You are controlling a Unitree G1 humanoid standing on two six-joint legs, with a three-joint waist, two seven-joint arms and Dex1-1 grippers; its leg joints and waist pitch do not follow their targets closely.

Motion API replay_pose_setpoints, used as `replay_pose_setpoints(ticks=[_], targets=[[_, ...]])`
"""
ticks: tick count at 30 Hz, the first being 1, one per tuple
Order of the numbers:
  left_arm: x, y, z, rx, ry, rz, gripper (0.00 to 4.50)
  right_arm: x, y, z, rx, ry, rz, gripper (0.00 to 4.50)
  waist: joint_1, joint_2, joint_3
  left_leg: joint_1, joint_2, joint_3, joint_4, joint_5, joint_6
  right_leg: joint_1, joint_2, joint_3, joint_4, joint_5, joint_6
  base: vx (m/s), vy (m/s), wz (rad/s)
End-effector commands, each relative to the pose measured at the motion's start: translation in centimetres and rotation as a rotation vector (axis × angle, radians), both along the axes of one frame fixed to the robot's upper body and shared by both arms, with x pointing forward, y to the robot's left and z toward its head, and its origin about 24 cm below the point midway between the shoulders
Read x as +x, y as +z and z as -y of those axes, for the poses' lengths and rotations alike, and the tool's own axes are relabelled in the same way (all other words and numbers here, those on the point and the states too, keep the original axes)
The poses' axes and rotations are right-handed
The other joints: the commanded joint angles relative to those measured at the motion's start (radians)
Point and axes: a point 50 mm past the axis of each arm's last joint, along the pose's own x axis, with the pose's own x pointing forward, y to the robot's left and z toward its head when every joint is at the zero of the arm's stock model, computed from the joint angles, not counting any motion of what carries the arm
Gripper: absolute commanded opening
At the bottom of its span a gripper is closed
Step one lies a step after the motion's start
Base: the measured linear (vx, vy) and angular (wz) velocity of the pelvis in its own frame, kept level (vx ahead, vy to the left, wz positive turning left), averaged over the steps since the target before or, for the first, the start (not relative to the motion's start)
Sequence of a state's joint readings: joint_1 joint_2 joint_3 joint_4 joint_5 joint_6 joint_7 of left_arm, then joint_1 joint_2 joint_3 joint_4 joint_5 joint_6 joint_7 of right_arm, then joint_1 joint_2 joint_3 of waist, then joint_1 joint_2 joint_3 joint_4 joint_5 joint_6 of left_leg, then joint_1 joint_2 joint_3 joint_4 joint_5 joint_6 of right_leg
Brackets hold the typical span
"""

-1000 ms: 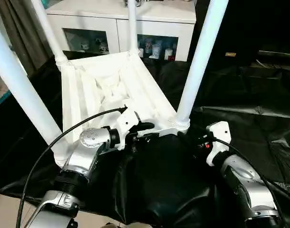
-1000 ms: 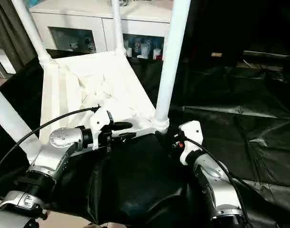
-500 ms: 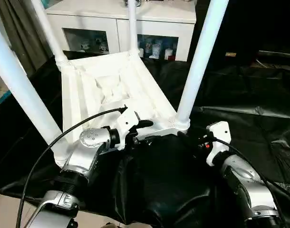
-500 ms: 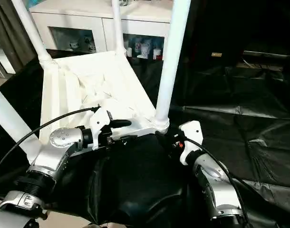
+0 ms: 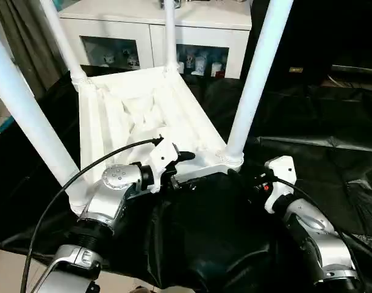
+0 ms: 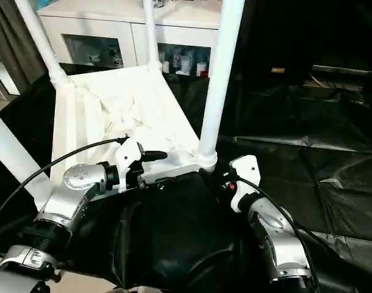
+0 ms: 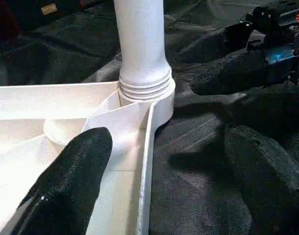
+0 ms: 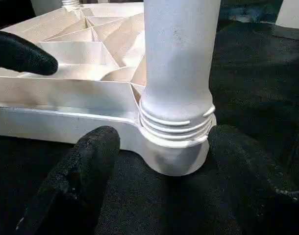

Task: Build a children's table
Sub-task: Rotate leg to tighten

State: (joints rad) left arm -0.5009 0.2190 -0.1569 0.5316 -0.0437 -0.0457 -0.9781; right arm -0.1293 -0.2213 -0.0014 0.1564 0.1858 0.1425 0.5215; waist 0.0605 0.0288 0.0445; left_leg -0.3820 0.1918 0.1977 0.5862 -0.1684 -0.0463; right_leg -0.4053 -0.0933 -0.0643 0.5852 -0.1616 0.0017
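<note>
1. Since a second ago, the left hand [image 5: 181, 168] has spread its black fingers wide apart; one finger now sits above the tabletop's near rim, the other below it on the black sheet, neither gripping.
2. A black sheet [image 5: 308, 122] covers the floor.
3. The children's table [image 5: 143, 116] lies upside down on that sheet, ribbed underside up, with four white legs rising from the corner sockets.
4. A white cabinet [image 5: 155, 27] with glass-fronted shelves stands behind it.
5. The right hand [image 8: 159, 161] is open, its two fingers either side of the nearest corner socket [image 8: 176, 147], apparently not touching it.
</note>
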Motion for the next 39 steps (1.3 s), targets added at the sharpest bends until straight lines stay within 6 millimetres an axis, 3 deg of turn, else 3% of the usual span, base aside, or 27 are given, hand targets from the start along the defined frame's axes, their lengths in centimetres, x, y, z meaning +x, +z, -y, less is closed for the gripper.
replay_pose_setpoints(ticks=[1,39], targets=[[-0.11,0.01,0.1,0.02,-0.01,0.003,4.13,0.19,0.53,0.0,-0.01,0.001,0.024,3.37,0.002,-0.014,-0.064,0.017,0.034,-0.018,-0.07,-0.257,0.043,0.043,-0.05,0.037,-0.068,-0.273,-0.18,0.0,0.0,0.0],[-0.11,0.01,0.1,0.02,-0.01,0.003,4.13,0.19,0.53,0.0,-0.01,0.001,0.024,3.37,0.002,-0.014,-0.063,0.017,0.034,-0.018,-0.07,-0.26,0.042,0.043,-0.05,0.037,-0.068,-0.278,-0.177,0.0,0.0,0.0]])
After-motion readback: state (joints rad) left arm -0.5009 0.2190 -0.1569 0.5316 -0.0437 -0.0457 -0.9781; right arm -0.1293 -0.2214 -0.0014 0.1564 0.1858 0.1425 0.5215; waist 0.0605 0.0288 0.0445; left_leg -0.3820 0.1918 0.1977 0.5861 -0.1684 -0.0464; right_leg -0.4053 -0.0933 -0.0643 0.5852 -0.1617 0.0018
